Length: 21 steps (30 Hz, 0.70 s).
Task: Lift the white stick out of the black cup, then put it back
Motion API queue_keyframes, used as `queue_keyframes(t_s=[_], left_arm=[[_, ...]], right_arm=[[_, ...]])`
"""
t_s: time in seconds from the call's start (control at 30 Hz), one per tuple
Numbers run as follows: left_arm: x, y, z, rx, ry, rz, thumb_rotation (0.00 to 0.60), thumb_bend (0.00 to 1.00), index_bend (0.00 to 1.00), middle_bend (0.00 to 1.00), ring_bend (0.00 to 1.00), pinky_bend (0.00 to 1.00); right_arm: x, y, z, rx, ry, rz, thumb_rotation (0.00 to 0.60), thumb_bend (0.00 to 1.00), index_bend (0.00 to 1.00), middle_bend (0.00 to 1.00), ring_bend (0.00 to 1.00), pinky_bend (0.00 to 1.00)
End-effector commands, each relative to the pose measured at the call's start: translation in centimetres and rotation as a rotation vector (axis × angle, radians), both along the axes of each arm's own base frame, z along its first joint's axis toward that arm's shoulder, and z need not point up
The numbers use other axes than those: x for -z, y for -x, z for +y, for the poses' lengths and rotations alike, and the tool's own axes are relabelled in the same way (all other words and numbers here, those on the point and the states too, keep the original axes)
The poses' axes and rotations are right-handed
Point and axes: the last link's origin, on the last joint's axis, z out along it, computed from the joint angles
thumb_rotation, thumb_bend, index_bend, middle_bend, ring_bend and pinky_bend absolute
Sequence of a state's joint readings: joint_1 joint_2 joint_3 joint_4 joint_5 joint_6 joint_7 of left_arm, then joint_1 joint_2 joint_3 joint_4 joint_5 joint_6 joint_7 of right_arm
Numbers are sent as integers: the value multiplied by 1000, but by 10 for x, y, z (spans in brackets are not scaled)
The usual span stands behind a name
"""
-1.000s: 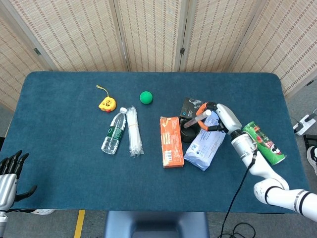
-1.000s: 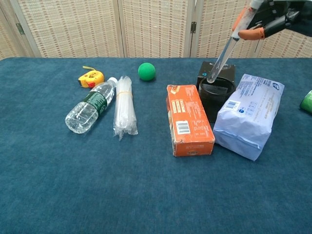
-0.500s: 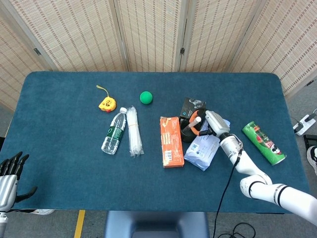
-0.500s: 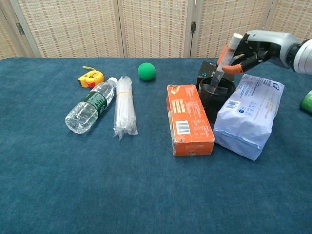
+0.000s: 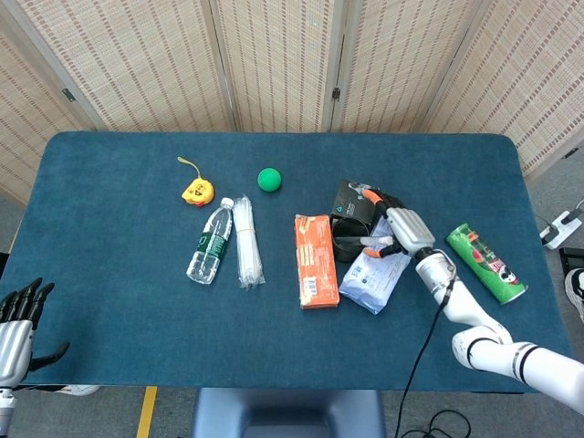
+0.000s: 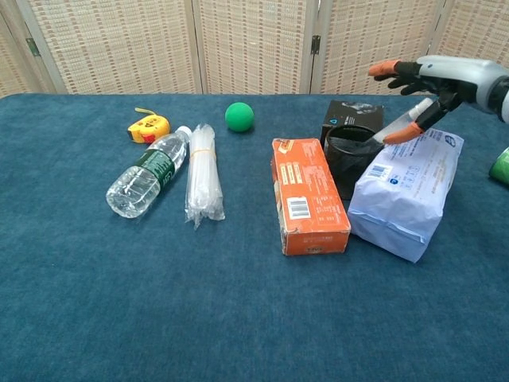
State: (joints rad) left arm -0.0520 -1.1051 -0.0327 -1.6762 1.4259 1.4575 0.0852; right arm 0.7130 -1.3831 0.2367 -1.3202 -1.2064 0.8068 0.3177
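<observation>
The black cup (image 6: 348, 165) (image 5: 346, 246) stands between an orange box and a white bag. The white stick (image 6: 399, 122) (image 5: 373, 240) has its lower end inside the cup and leans low to the right over the rim. My right hand (image 6: 436, 76) (image 5: 402, 227) hovers just right of the cup with its fingers spread; the stick's upper end lies along the thumb, and no finger closes on it. My left hand (image 5: 15, 318) hangs open off the table's near left corner, far from everything.
The orange box (image 6: 308, 196) lies against the cup's left, the white-blue bag (image 6: 407, 185) against its right, a black box (image 6: 355, 112) behind. A green can (image 5: 485, 265) lies far right. A green ball (image 6: 238, 116), bottle (image 6: 149, 173), straw bundle (image 6: 202, 172) and tape measure (image 6: 149, 126) sit left.
The right hand lowered the stick into the cup, then spread its fingers. The stick tipped from nearly upright to a low lean.
</observation>
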Motion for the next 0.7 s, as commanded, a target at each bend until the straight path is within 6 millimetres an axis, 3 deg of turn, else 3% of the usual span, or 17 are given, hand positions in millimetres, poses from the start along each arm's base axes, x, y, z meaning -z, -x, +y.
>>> queue_keyframes(t_s=[0.03,0.1,0.27,0.4,0.47,0.57,0.7], left_arm=[[0,0,1,1,1,-6,600,238,55,41,19,62],[0,0,3,3,0,-9,600,239,54,41,20,62],[1,-1,5,6,-7,-11,600,238,55,41,22,62],[2,-2,6,6,-12,-8,600,239,55,41,23,62],[2,-3,6,6,-19,-9,600,239,55,41,23,62],[1,-7,7,13,-50,-16,600,239,55,41,23,62],[1,-10,7,24,-76,-21,600,238,60,46,26,63]], right_arm=[[-32,17,18,-23,100,61,600,31,0,0,0,24],[-44,26,29,-16,129,98,600,65,0,0,0,24],[-72,47,70,-13,241,225,600,265,0,43,0,28],[-79,52,86,-8,274,267,600,308,0,66,0,31],[-86,58,109,6,303,302,600,308,0,68,0,31],[-100,65,168,24,359,337,600,308,0,68,0,31],[-105,66,199,36,386,328,600,308,0,68,0,31]])
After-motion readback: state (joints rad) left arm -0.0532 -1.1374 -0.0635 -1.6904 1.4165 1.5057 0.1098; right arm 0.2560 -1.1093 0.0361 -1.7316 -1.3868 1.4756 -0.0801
